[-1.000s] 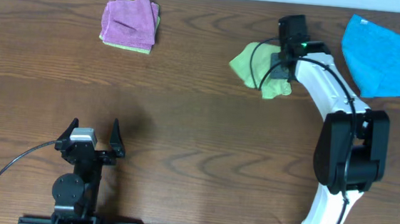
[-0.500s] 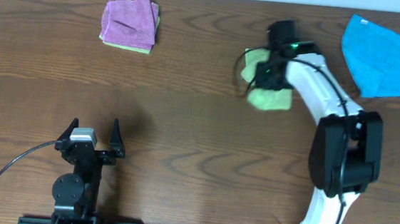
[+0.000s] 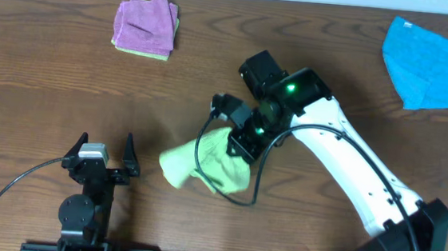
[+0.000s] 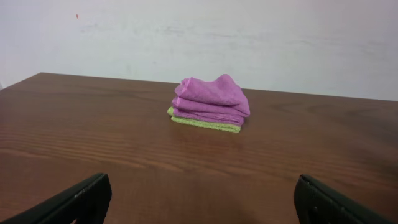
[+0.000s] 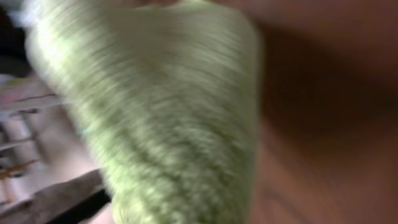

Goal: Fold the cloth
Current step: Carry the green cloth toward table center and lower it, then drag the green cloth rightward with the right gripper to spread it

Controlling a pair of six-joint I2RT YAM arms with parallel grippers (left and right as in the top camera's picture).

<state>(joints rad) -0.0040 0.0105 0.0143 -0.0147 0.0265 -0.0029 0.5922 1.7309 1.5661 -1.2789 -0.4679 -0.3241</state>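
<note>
Two end effectors over a brown wood-grain table. At mid-table, on a white arm, the right end effector: closed on a bunched part of the crumpled light green towelling cloth, with its fingers buried in the fabric and out of sight. Below and to the near left of that grip, the rest of the cloth, hanging above the table, loose and unfolded. From the right wrist, little but the same cloth, blurred and close against the lens, with a strip of brown table at the right.

At the near left edge, the left end effector: spread wide, holding nothing, with black fingertips low in the bottom corners of its wrist view and bare table between them.

Far left: a small neat stack of folded pink and lime green cloths, pink on top, dead ahead in the left wrist view, well apart from both end effectors.

Far right corner: a spread bright blue cloth, lying flat, cut off by the frame edge.
</note>
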